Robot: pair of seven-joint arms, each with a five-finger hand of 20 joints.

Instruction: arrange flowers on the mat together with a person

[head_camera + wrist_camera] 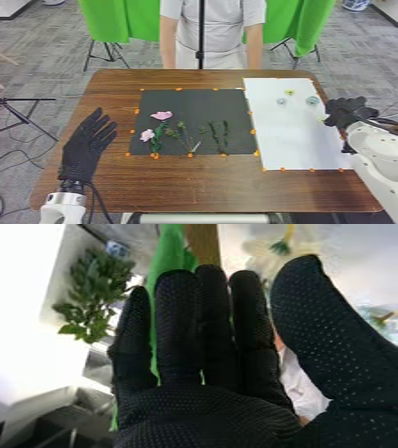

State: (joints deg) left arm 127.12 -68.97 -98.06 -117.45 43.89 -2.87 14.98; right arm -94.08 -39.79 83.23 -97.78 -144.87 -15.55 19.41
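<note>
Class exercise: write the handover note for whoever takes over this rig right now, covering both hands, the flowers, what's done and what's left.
Left hand: open, over the table's left side.
Right hand: open, fingers straight, by the white sheet's right edge.
Flowers: two pink flowers and some green stems lie on the dark mat; two small yellow blooms and two pale blue ones lie on the white sheet.
Done: pink flowers and stems are on the dark mat.
Left: probably adding the four small blooms.
</note>
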